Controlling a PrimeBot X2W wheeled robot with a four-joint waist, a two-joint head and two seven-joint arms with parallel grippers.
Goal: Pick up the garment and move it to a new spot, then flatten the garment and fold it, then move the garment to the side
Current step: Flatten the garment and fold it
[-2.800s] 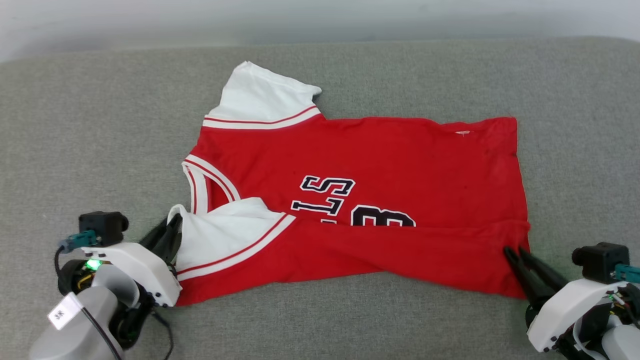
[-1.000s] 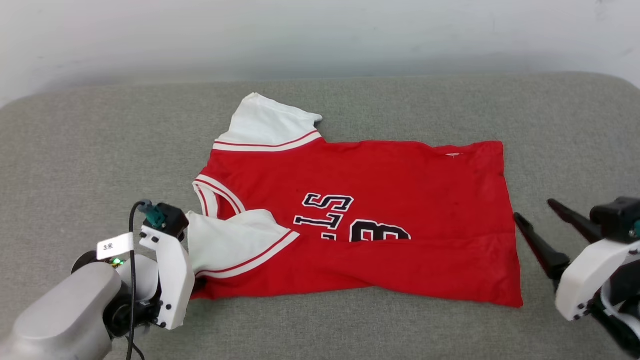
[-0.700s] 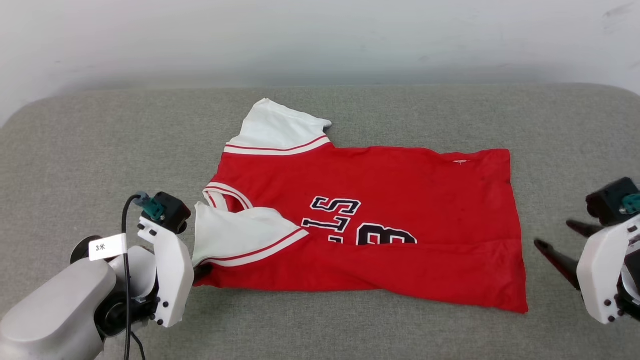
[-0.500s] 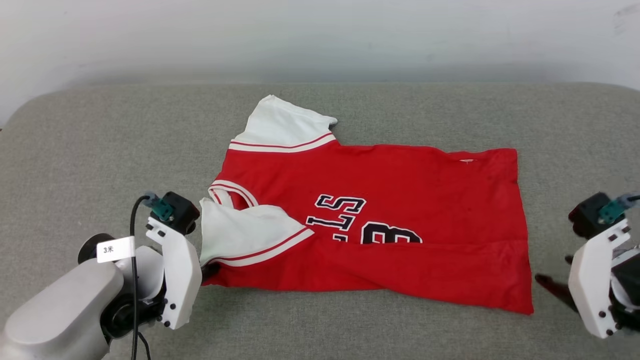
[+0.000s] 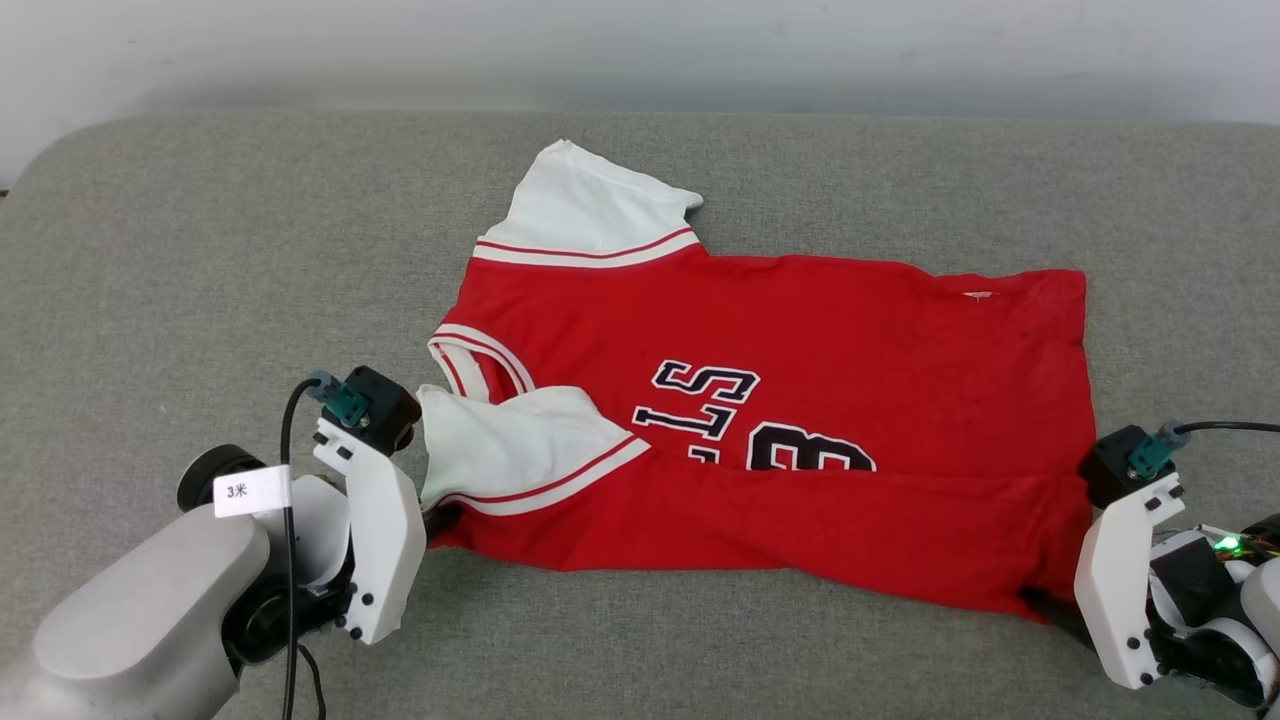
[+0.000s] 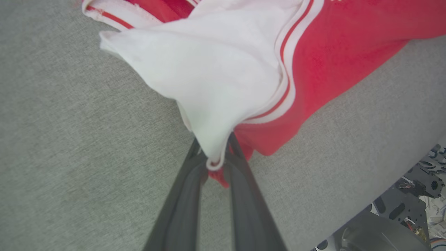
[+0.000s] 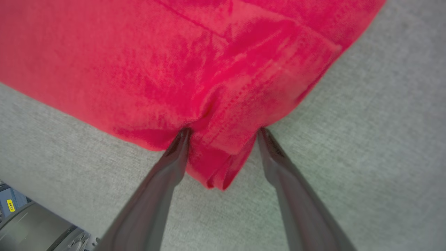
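Two grippers stand at the garment (image 5: 800,330), one at each near corner.

Garment: it lies on a grey padded surface (image 5: 200,250), spread sideways in the head view, with the collar and white sleeves to the left and the hem to the right. The near long edge is folded over onto the chest and covers the lower part of the black lettering. The far sleeve lies flat, pointing toward the pale wall (image 5: 600,40). The near sleeve is turned in over the red body.

Left gripper (image 6: 213,155): jaws narrow, clamped on the tip of the near white sleeve, with a little red cloth caught beneath it. The fabric drapes away from the two dark fingers.

Right gripper (image 7: 223,134): jaws wide. Its fingers straddle the near hem corner, one on each side of a bunched fold. The fingertips reach the cloth's edge, and the corner sits loose between them, not pinched.
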